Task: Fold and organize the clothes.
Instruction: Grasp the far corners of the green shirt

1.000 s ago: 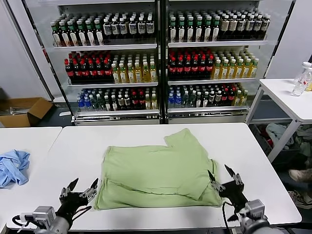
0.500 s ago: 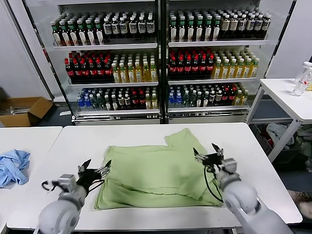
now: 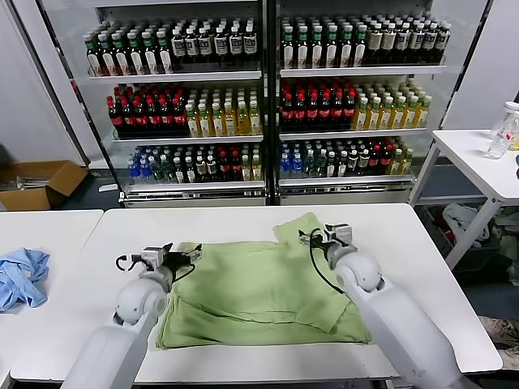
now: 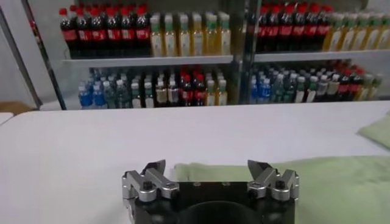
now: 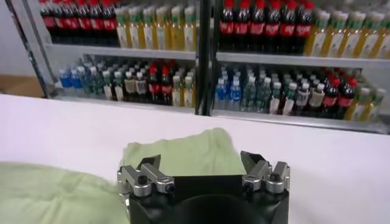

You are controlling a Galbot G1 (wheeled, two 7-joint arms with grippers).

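Item: green shirt (image 3: 259,288), lying flat and partly folded at the middle of the white surface (image 3: 405,243), its near hem doubled along the front edge and one sleeve flap reaching toward the far right. Left hand (image 3: 185,255): fingers spread, holding nothing; a second ago low at the near edge of the surface, now forward at the shirt's far left corner. Right hand (image 3: 318,237): likewise spread and empty; moved over the same interval from the near right corner up to the far sleeve flap. Judgement: both hands have gone from the near hem to the far edge, probably to grip it for the next fold; no grip yet made. Beyond: blue cloth (image 3: 20,278) on the adjoining surface at left, untouched; drinks cooler (image 3: 268,97) behind.
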